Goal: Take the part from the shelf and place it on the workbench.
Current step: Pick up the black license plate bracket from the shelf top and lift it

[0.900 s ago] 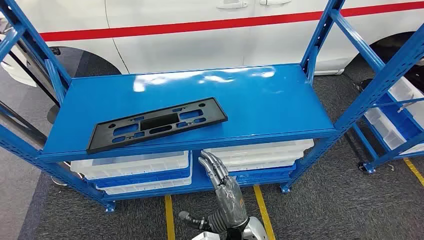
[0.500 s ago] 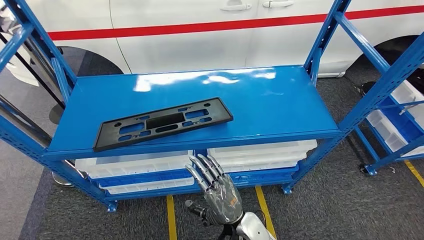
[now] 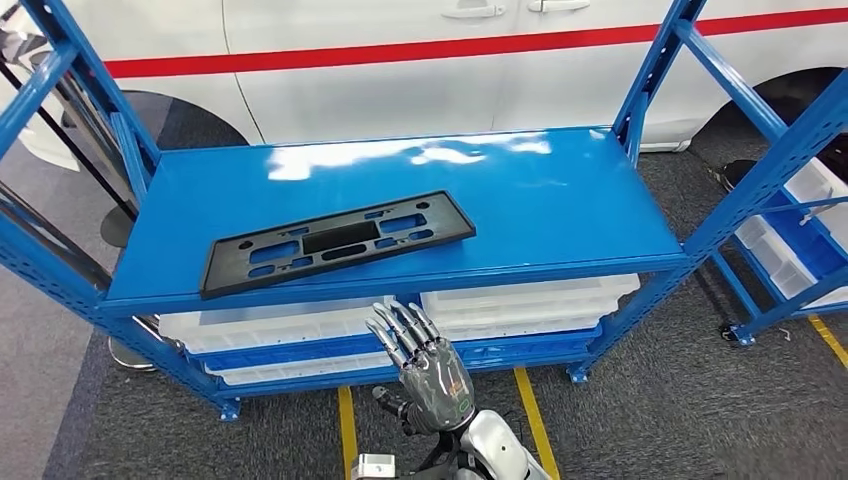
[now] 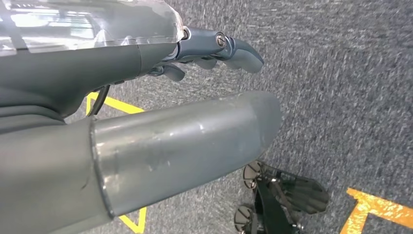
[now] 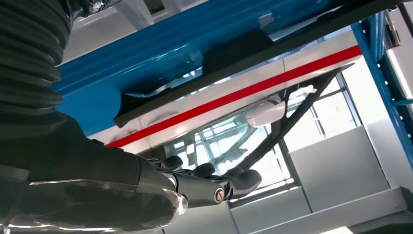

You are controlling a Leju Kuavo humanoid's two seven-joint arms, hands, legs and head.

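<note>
Lowered since the earlier frame, right hand (image 3: 428,365) now sits lower below the blue metal shelf's (image 3: 560,210) front edge, fingers spread, holding nothing; flat black perforated plastic part (image 3: 338,242) lies on the shelf; left hand (image 4: 160,73) hangs over carpet, empty.

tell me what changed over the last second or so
The right hand has moved down, turned and spread its fingers, holding nothing. The camera shifted slightly too. The black part lies untouched on the shelf; the left hand hangs over the floor.

Dark grey right hand (image 3: 432,372) with silver segmented fingers (image 3: 398,334), black ribbed wrist cover, grey thumb
</note>
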